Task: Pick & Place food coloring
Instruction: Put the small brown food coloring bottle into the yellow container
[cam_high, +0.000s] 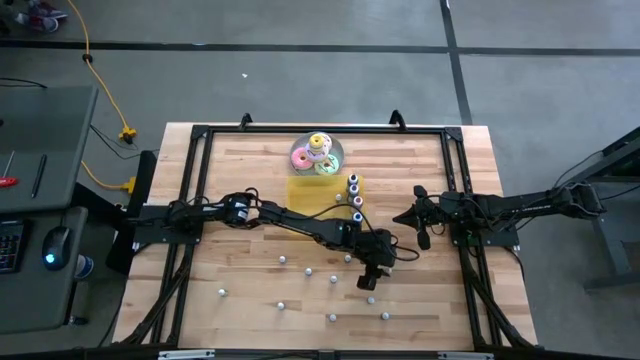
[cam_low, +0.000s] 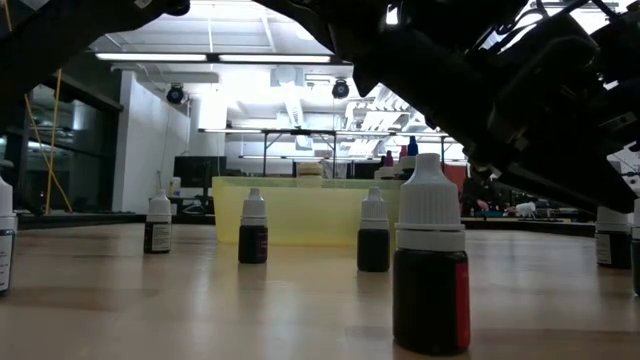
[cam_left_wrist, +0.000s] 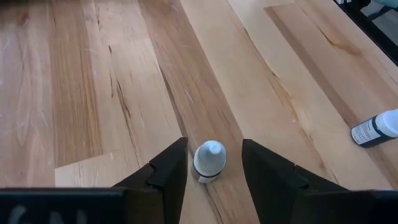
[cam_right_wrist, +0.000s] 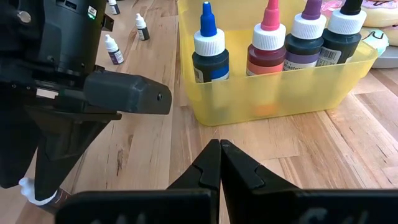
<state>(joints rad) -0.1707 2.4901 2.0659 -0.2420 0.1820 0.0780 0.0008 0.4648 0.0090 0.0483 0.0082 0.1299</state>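
Observation:
The food coloring is a set of small dark bottles with white caps, standing scattered on the near half of the wooden table. One of them stands upright between the fingers of my left gripper, which is open, with a gap on each side of the bottle. In the high view this gripper is right of the table's middle. My right gripper is shut and empty, and it waits at the right side. Another small bottle stands upright farther off.
A translucent yellow tray behind the middle holds several larger bottles along its right side. A plate of pastel ring toys stands behind it. Small bottles dot the near table. Black frame rails run along the table's edges.

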